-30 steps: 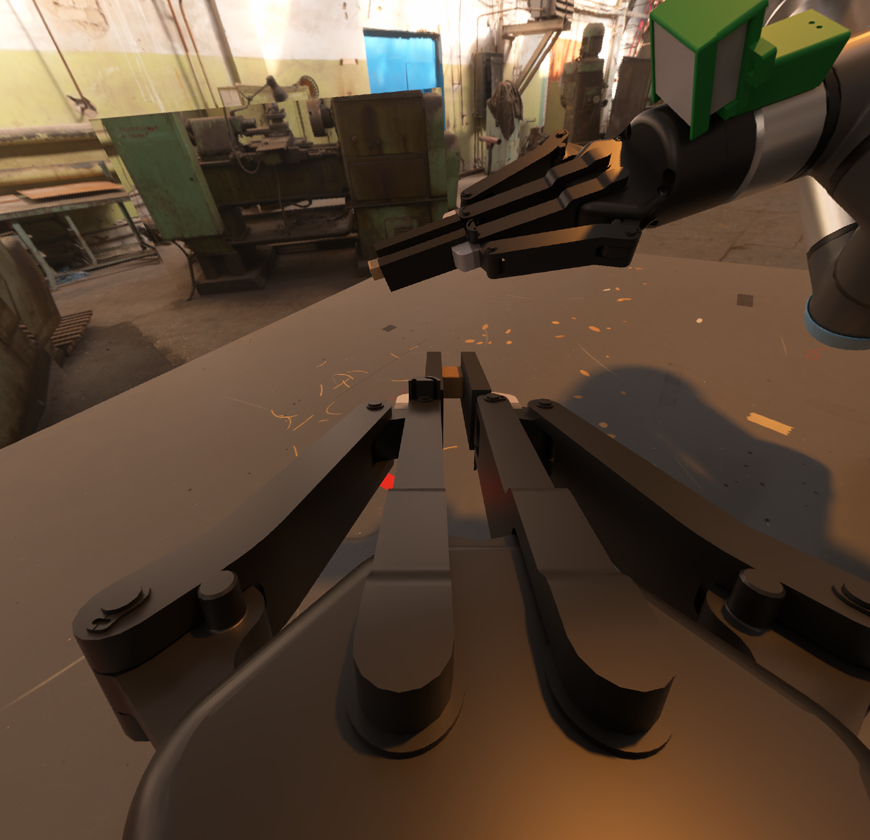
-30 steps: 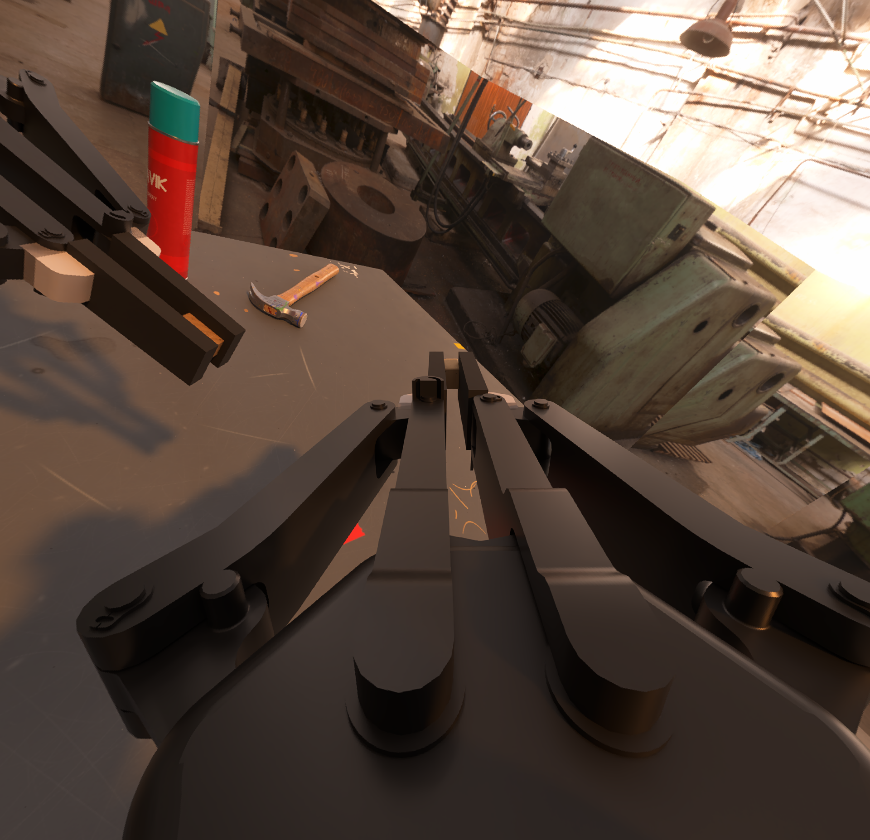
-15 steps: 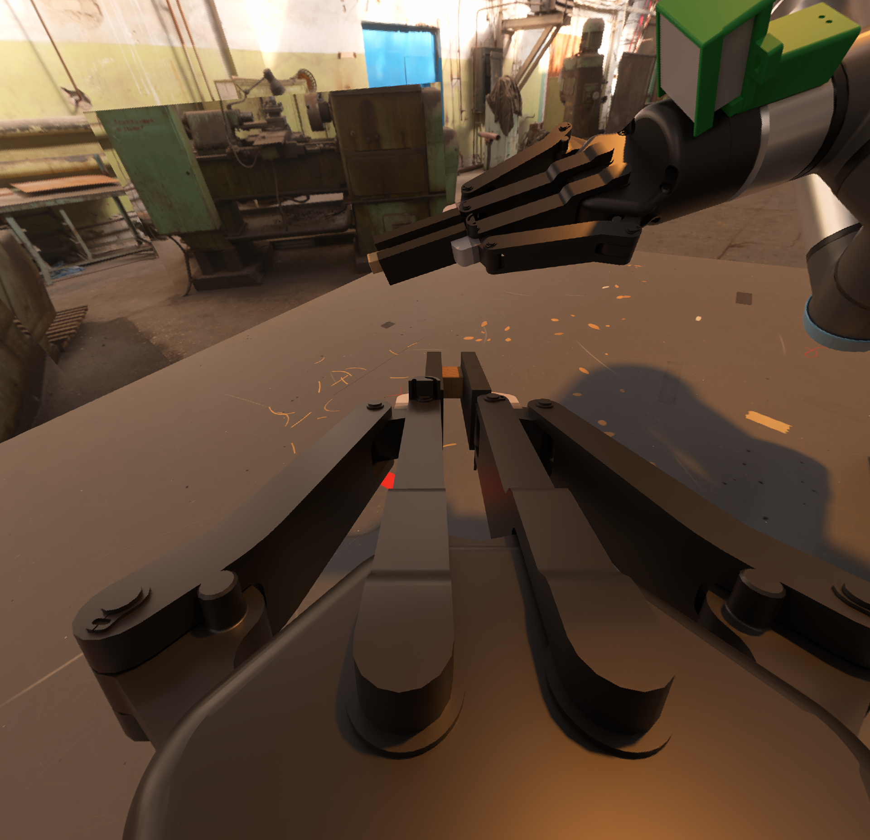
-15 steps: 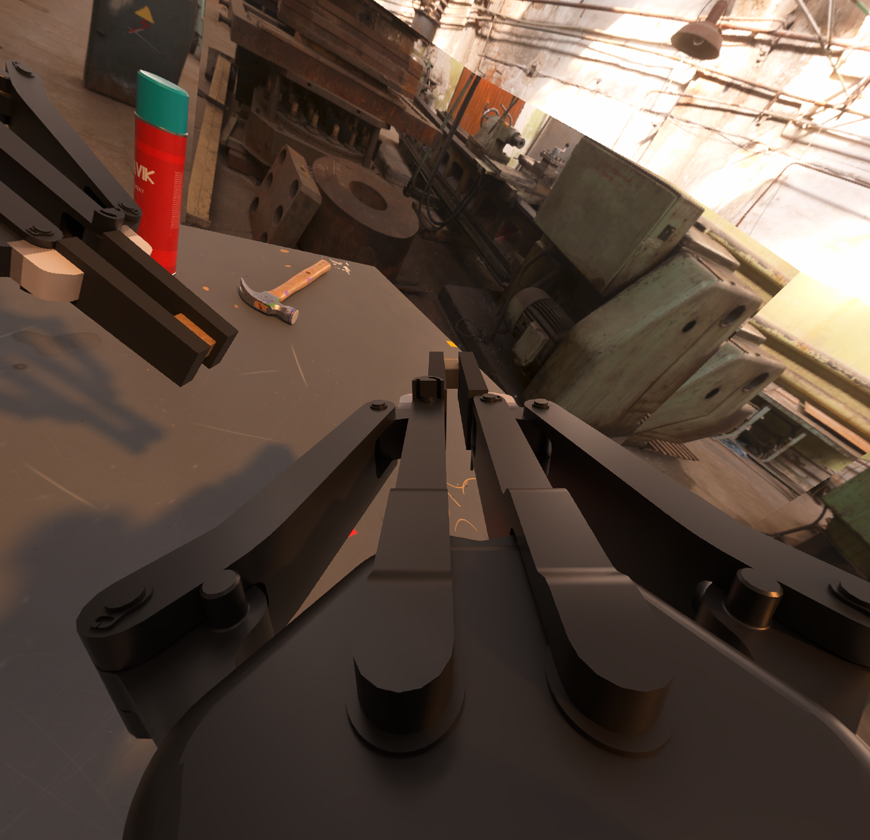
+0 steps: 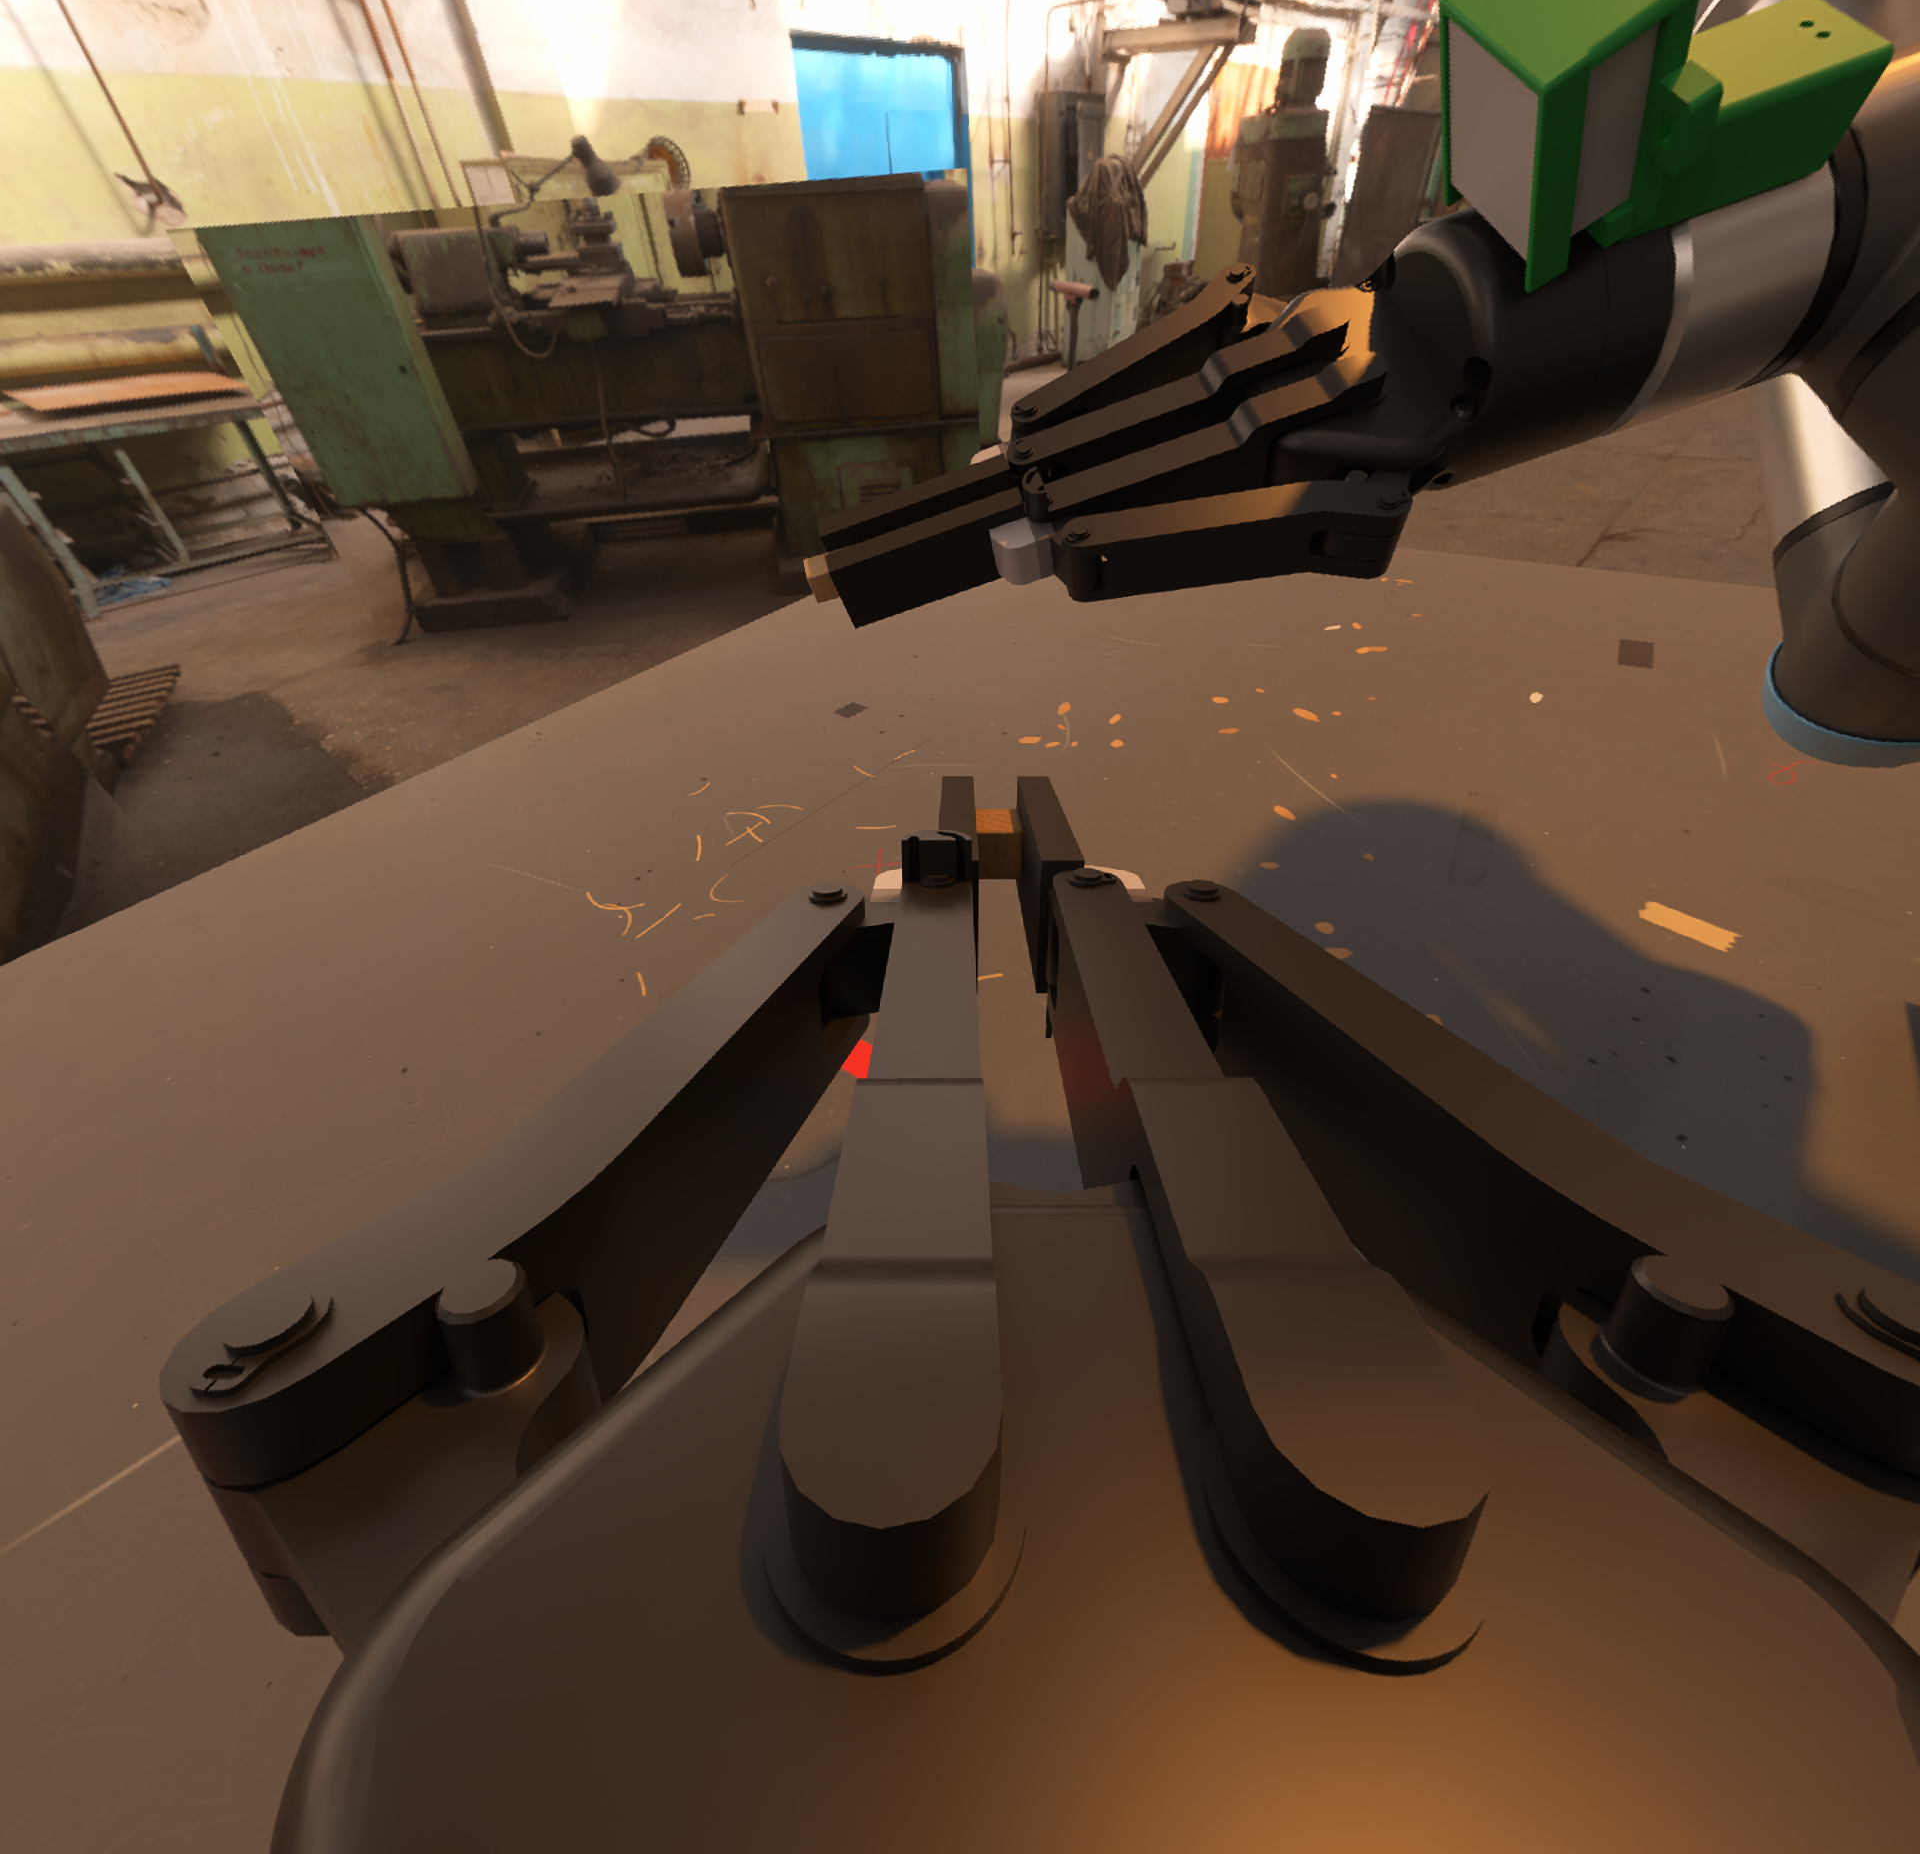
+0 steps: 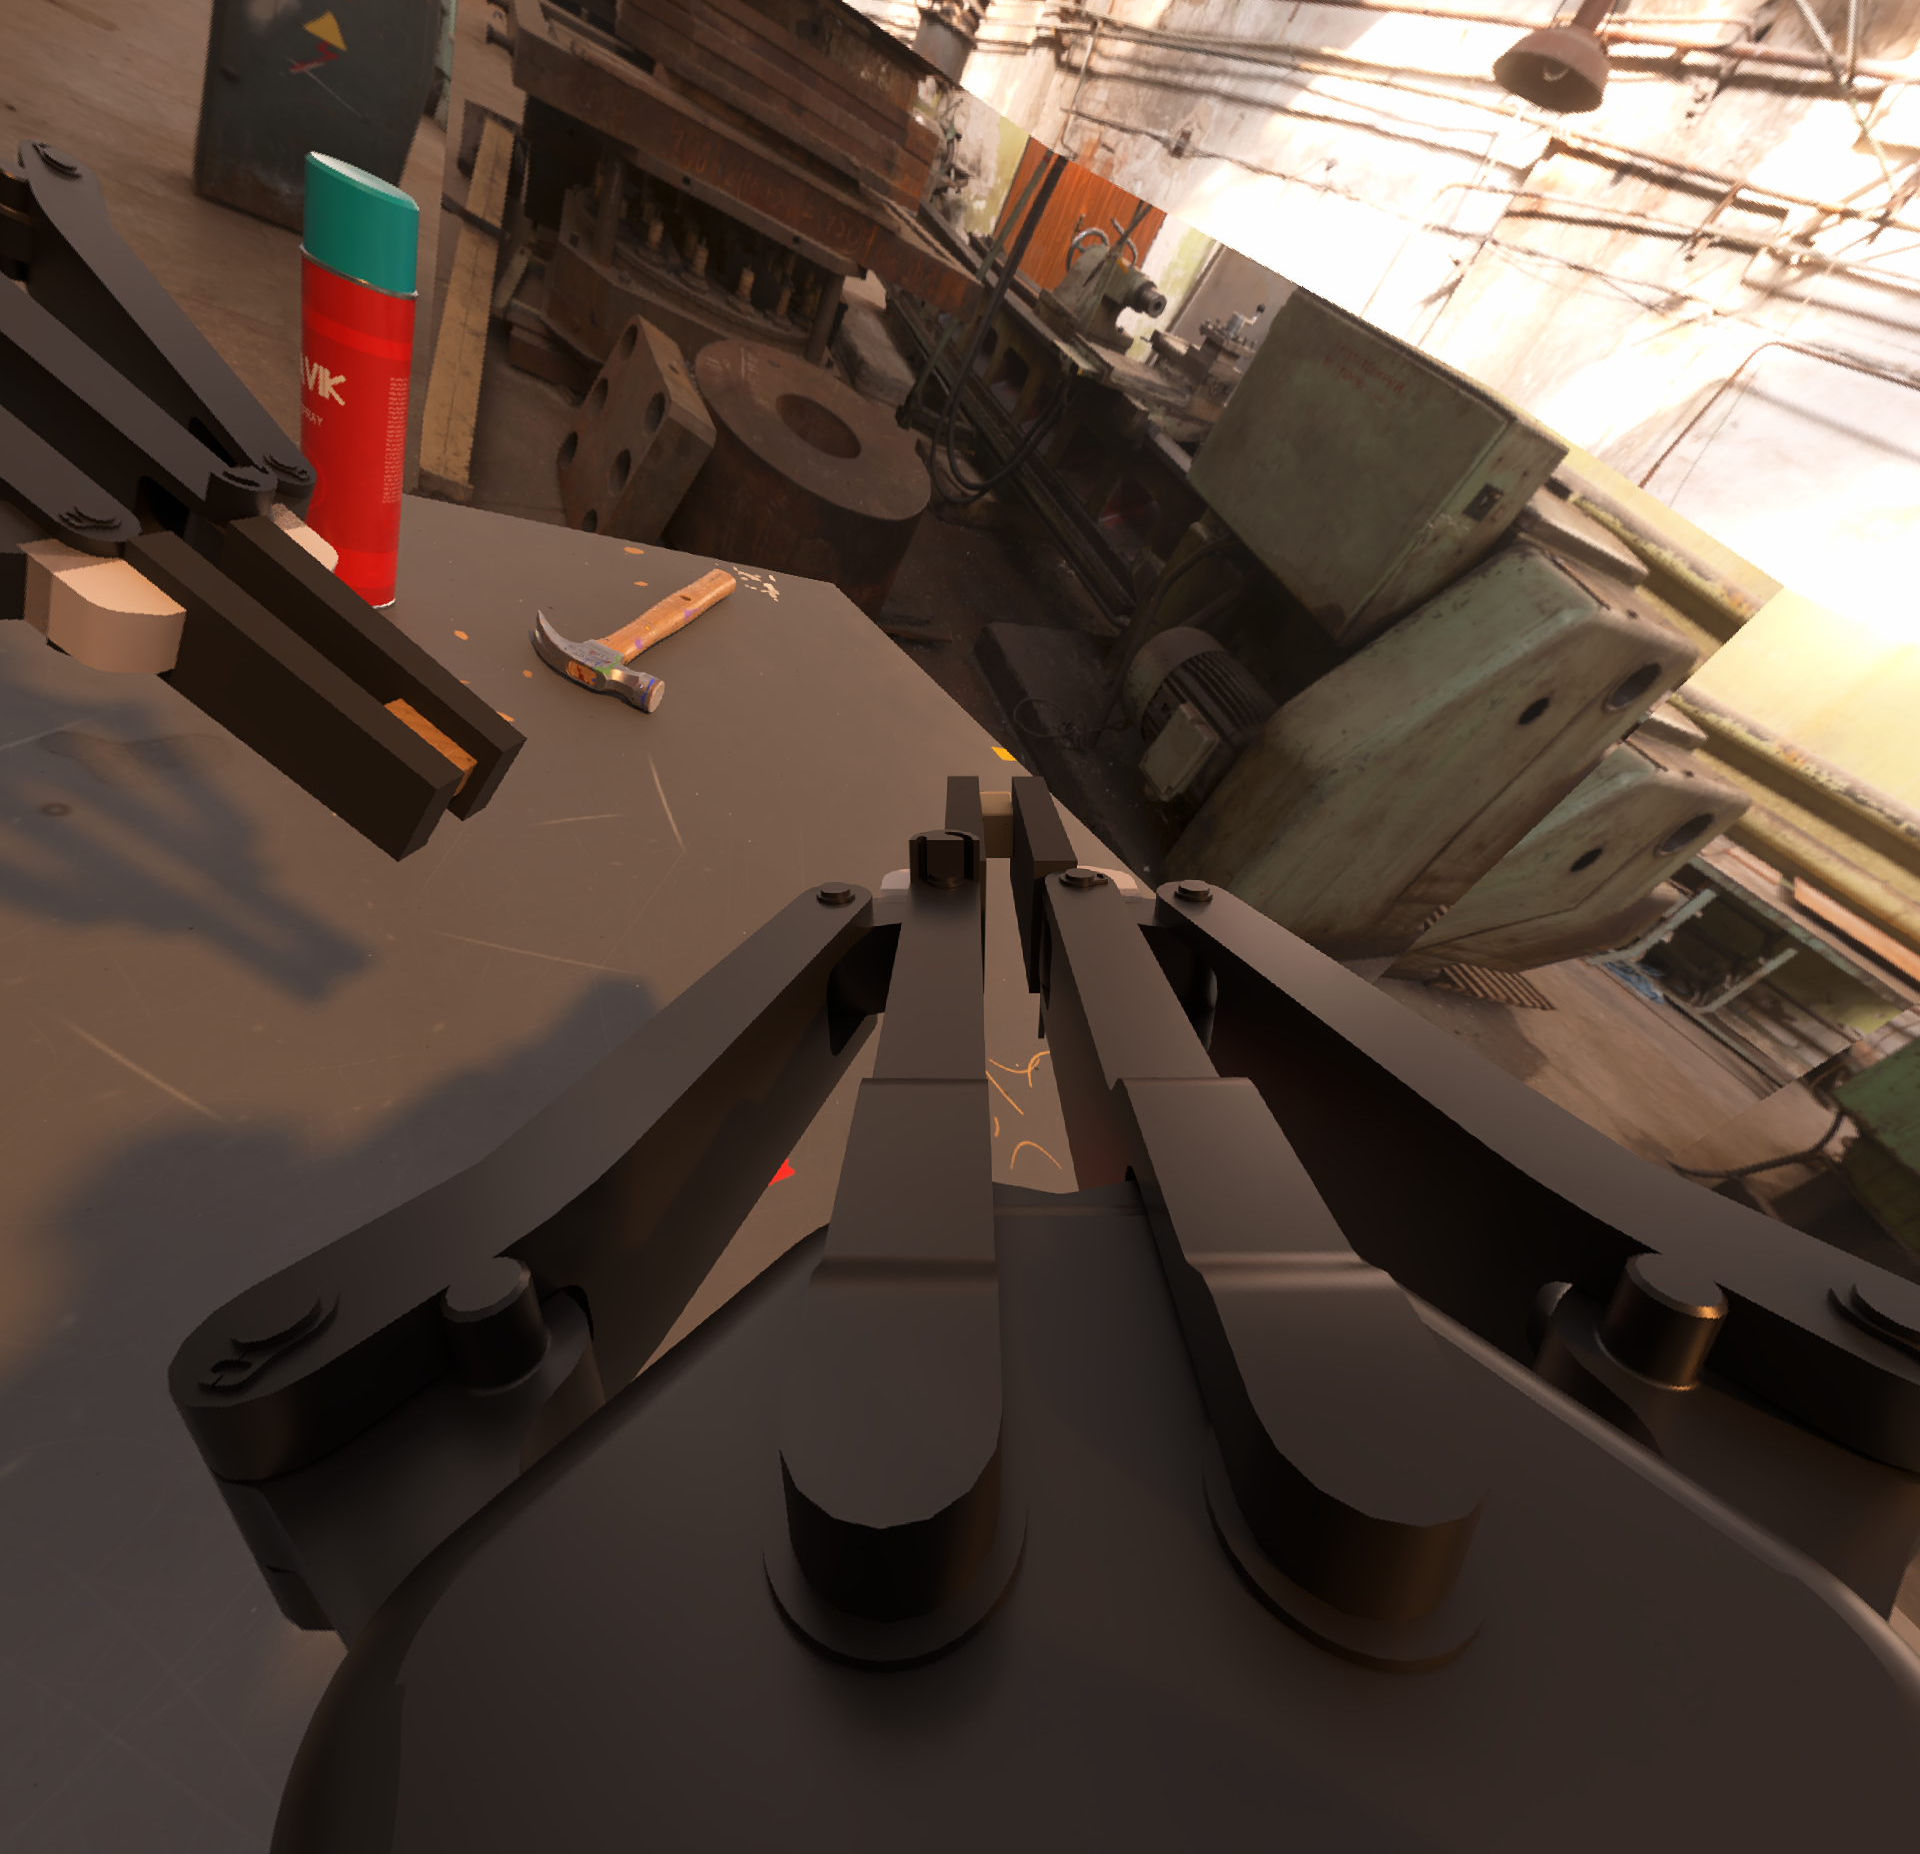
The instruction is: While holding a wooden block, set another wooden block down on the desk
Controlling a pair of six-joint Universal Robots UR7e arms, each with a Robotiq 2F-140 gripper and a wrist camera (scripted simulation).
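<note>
In the left wrist view my left gripper (image 5: 997, 807) is shut on a small wooden block (image 5: 997, 840), held over the dark desk (image 5: 416, 1025). My right gripper (image 5: 847, 594) hangs above the desk beyond it, shut on a second wooden block (image 5: 821, 578) that peeks out at its tips. In the right wrist view my right gripper (image 6: 995, 807) pinches its pale block (image 6: 997, 822) near the desk's far edge. The left gripper (image 6: 473, 781) shows at the left, clamping its block (image 6: 431, 739). Both blocks are mostly hidden by the fingers.
A red spray can with a teal cap (image 6: 353, 433) and a hammer (image 6: 629, 646) stand on the desk (image 6: 312, 973) near its far edge. The right arm (image 5: 1849, 609) and its green wrist mount (image 5: 1558, 111) fill the upper right of the left wrist view. Workshop machines stand beyond the desk.
The right gripper has lifted slightly with its block. The left wrist view has turned slightly. Both grippers stay shut on their blocks.
</note>
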